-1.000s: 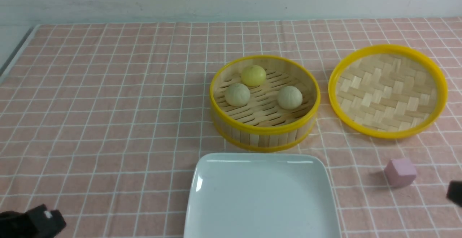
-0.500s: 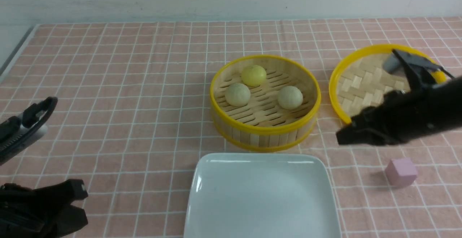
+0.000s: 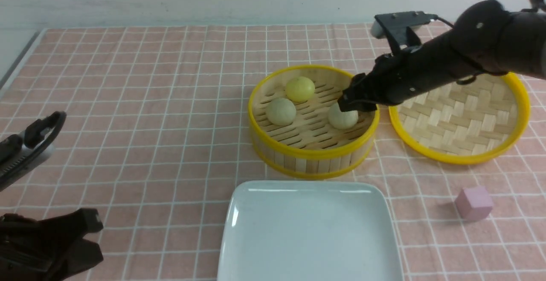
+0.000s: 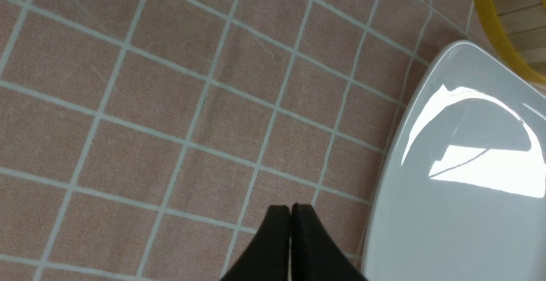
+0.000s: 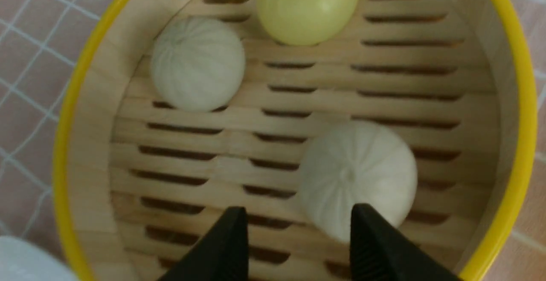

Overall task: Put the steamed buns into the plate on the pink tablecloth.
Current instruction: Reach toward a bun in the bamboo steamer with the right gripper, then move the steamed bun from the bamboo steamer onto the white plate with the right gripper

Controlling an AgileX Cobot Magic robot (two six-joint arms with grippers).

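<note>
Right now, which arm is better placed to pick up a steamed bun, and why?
Right. The right gripper hangs open over the steamer basket, at a pale bun; the left gripper is shut, over the tablecloth beside the plate.

The right claw (image 3: 350,104) covers part of one pale bun (image 3: 343,120); the plate (image 3: 237,212) runs off frame.
</note>
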